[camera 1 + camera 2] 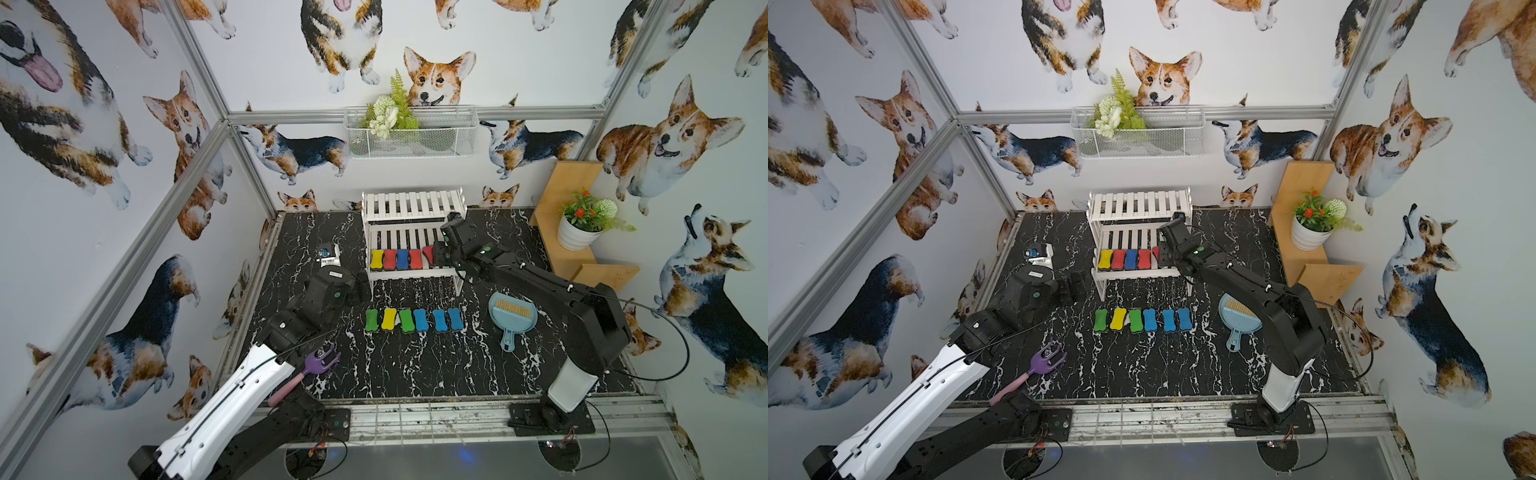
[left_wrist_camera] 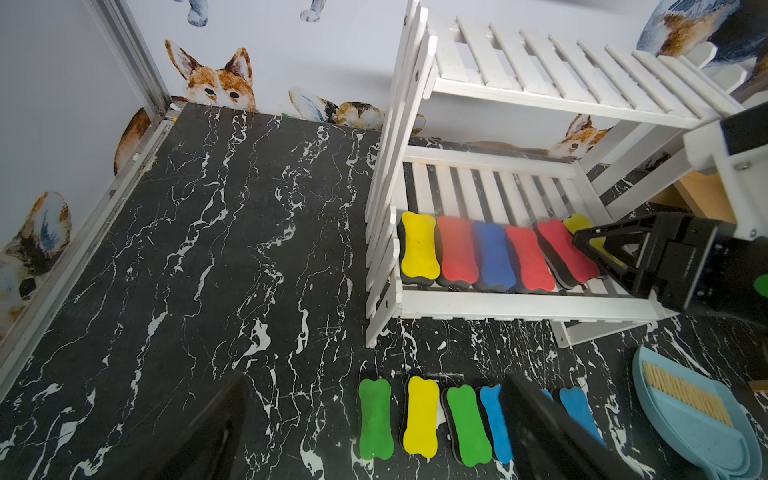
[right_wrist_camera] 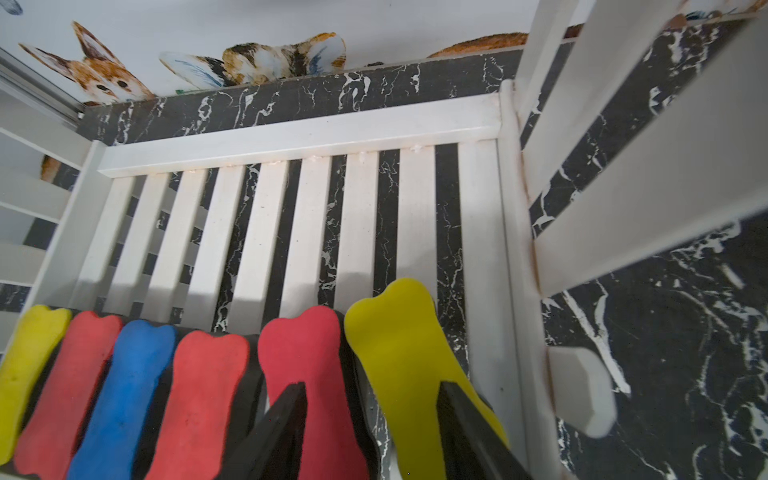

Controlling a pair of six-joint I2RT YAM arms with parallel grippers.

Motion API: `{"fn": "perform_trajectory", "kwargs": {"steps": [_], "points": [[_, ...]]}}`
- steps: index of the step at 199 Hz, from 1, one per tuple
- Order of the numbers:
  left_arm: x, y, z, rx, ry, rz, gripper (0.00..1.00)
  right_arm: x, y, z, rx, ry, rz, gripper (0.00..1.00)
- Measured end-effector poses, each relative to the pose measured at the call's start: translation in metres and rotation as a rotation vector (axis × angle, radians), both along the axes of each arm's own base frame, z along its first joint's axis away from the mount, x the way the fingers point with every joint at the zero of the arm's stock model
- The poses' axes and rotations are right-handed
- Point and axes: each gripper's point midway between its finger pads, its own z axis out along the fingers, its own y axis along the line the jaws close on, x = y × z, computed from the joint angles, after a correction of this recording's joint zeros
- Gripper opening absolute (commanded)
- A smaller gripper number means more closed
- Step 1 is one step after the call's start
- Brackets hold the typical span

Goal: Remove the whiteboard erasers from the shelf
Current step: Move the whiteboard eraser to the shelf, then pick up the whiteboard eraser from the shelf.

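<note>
Lower tier of the shelf (image 1: 411, 205) sits right under the right pincer (image 3: 372, 388). Its jaws straddle the end yellow eraser (image 3: 399, 332), squeezing or not, honestly can't tell. Left pincer (image 2: 374, 378) is spread wide, one finger hiding part of a blue eraser (image 2: 492, 419) on the table (image 2: 208, 249).

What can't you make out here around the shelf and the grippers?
- Both top views: the right arm hides the yellow eraser at the end of the shelf.
- Right wrist view: the bottom edge cuts off the jaws of the right gripper, so a grip on that eraser is unclear.
- Left wrist view: a jaw of the left gripper covers most of one blue eraser.
</note>
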Motion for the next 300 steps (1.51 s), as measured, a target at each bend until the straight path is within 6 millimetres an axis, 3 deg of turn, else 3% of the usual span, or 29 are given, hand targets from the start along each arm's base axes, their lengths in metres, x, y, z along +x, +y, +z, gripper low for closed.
{"fn": "perform_trajectory", "kwargs": {"steps": [65,81,114,140,159,190,300], "points": [[0.0,0.002,-0.01,0.013,0.02,0.007,0.99,-0.028,0.037,0.009,0.133,0.039,0.052,0.56],[0.0,0.002,-0.01,0.012,0.02,0.006,0.99,-0.03,0.034,0.019,0.13,0.019,0.043,0.54],[-0.001,0.003,-0.01,0.007,0.018,0.008,0.99,-0.019,0.012,0.039,0.068,-0.054,-0.012,0.38],[0.0,0.002,-0.011,0.004,0.019,0.003,0.99,-0.007,-0.008,0.029,-0.018,-0.048,-0.048,0.33],[0.0,0.002,-0.011,0.004,0.021,0.004,0.99,-0.003,-0.006,0.021,-0.059,-0.036,-0.024,0.28],[0.0,0.001,-0.012,0.005,0.024,0.003,0.99,-0.002,-0.003,0.014,-0.089,-0.026,0.001,0.39],[0.002,0.004,-0.005,0.0,0.011,0.01,0.99,-0.004,-0.014,-0.008,-0.127,0.015,-0.012,0.34]]}}
